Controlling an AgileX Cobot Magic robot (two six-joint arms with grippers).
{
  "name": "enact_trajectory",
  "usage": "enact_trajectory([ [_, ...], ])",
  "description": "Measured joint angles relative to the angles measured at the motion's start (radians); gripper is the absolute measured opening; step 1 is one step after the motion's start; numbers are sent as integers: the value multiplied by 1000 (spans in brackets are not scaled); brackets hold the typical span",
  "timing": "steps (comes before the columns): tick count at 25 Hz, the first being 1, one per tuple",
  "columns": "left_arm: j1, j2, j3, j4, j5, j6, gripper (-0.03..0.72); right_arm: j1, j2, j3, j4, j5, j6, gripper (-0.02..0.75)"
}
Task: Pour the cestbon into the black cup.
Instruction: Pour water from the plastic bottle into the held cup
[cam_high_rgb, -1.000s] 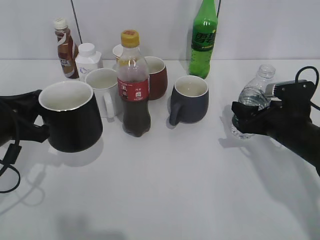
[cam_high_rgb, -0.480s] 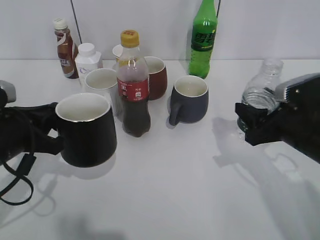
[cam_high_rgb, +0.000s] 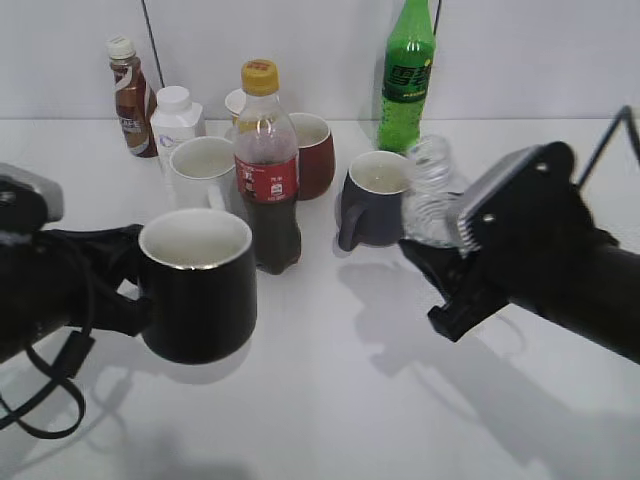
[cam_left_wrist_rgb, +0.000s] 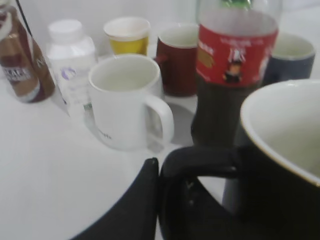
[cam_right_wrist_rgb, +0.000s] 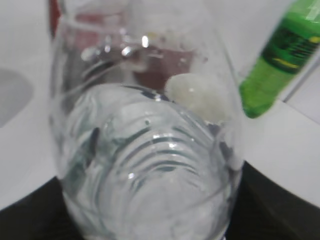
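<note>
I have the black cup (cam_high_rgb: 197, 285) by its loop handle, left pincer (cam_left_wrist_rgb: 165, 192) closed on it, cup upright at the desk's front left. Right pincer (cam_high_rgb: 450, 285) is clamped on the cestbon (cam_high_rgb: 432, 192), held off the desk right of centre, mouth up, tilted slightly left.

Step in hand: bring the mouth over the cup. My plan: close the gap low and in front, neck over the white interior before tipping, pour slowly, cup level.

Obstacles: cola bottle (cam_high_rgb: 268, 170) just behind the cup; grey-blue mug (cam_high_rgb: 375, 200) beside the cestbon; white mug (cam_left_wrist_rgb: 127, 100) further back.
</note>
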Motion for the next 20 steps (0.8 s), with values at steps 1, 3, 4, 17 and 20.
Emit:
enact_trajectory([
  [1,-12,0,-10,-23,20,27,55,12,0,-18,5,33,-28,487],
  [3,-28,0,-36,-50,64,67,55,28,0,-57,28,99,-92,487],
  [4,-36,0,-54,-56,83,77,55,37,0,-80,41,127,-136,487],
  [17,-45,2,-160,54,248,143,55,77,0,-255,260,322,-703,487],
  [20,-46,3,-162,95,251,143,55,77,0,-258,260,323,-799,487],
])
